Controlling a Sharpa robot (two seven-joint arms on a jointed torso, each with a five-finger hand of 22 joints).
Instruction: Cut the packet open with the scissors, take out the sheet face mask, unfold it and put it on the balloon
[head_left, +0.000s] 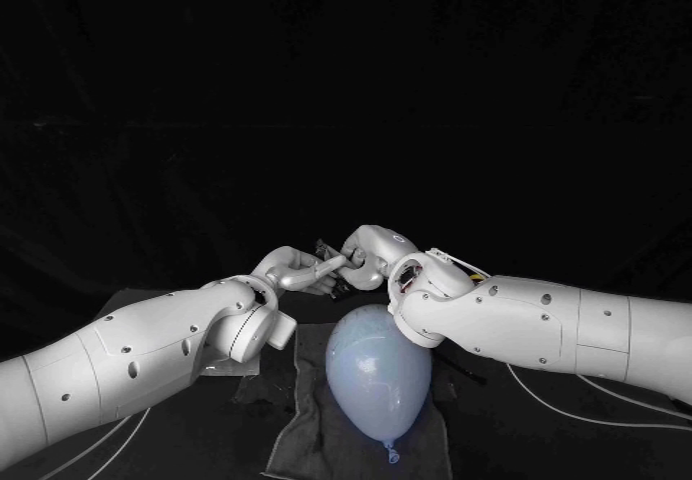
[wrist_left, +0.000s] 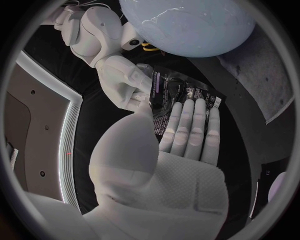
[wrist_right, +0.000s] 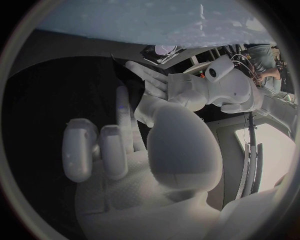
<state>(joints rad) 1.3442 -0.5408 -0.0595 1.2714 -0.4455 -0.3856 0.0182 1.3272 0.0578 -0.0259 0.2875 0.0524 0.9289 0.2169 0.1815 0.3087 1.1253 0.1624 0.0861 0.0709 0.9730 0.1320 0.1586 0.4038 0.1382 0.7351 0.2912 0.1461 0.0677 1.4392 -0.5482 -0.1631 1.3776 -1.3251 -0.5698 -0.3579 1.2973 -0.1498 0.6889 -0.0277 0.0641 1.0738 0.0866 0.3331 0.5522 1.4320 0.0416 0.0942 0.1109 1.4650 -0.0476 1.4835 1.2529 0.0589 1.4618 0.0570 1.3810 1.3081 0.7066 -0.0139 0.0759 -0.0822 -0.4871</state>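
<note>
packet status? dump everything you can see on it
The packet is a dark, glossy, foil-like pouch with pale print, lying roughly flat between the two hands near the balloon. The right hand grips one edge. The left hand lays its fingers flat against the packet's face; whether it also pinches it cannot be told. No cut or opening can be made out.

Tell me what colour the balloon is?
Pale blue. The rounded rubber balloon shows best in the head view.
</note>
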